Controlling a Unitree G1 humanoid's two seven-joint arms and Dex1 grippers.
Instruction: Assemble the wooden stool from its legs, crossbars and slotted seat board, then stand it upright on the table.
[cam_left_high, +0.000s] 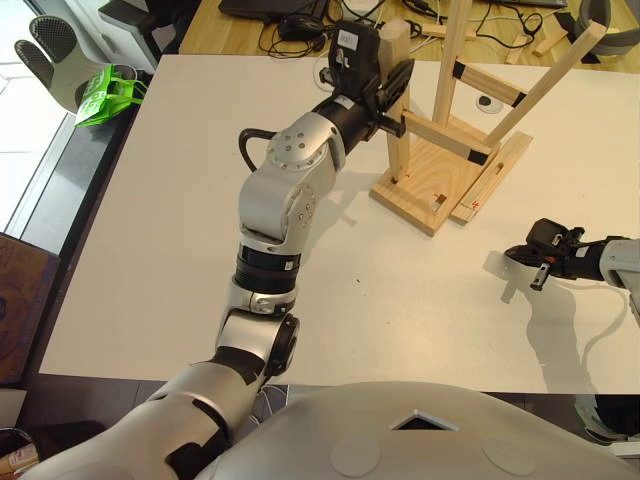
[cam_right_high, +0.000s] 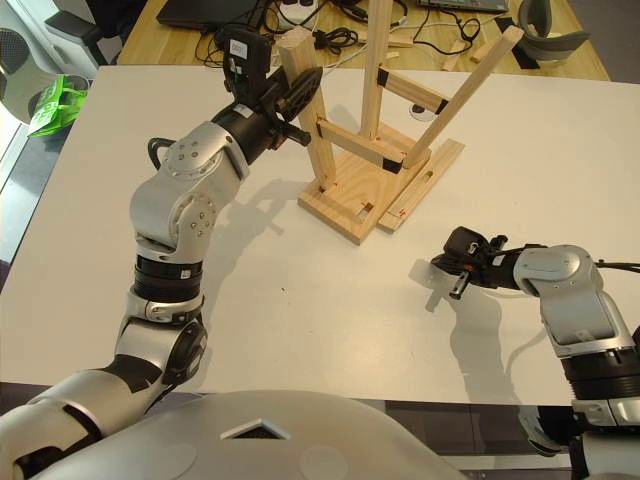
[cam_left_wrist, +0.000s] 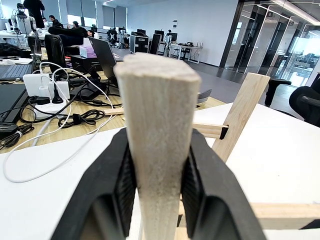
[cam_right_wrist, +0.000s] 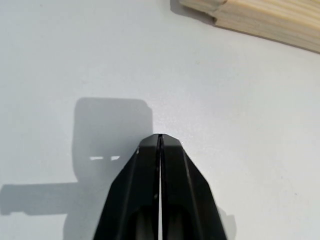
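The wooden stool stands upside down at the far middle of the white table (cam_left_high: 200, 200), its slotted seat board (cam_left_high: 450, 182) flat on the top. Pale legs rise from it, joined by crossbars (cam_left_high: 445, 135) with black ends. My left gripper (cam_left_high: 395, 75) is shut on the near-left leg (cam_left_wrist: 157, 150), close to its upper end. Another leg (cam_left_wrist: 242, 115) leans beyond it. My right gripper (cam_left_high: 540, 272) hovers low over the table, right of and nearer than the board, its black fingers (cam_right_wrist: 160, 190) pressed together on nothing. A corner of the seat board (cam_right_wrist: 270, 22) lies ahead of them.
A desk (cam_left_high: 240, 30) behind the table carries a laptop, cables (cam_left_wrist: 60, 100) and loose wood pieces. A green bag (cam_left_high: 105, 95) sits off the table's left edge beside a chair. The table's near and left parts are bare.
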